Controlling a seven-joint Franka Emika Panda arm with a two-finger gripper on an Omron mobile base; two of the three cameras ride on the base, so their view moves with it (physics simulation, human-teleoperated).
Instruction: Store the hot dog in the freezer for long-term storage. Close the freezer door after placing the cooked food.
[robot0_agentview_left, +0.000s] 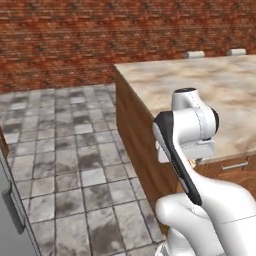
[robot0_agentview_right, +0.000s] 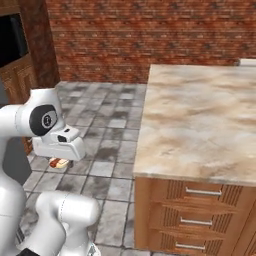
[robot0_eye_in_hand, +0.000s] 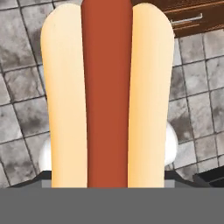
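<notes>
Hot dog (robot0_eye_in_hand: 107, 96) sits lengthwise in the gripper (robot0_agentview_right: 59, 161) and the jaws are clamped on it, above grey tile floor (robot0_agentview_left: 65, 165), w/ the marble-top island (robot0_agentview_right: 200, 120) beside the arm.

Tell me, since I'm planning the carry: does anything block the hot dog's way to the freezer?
Cannot tell fully. The hot dog sits in the gripper over tiled floor, beside the counter. The freezer's compartment isn't visible, so its path can't be judged.
</notes>
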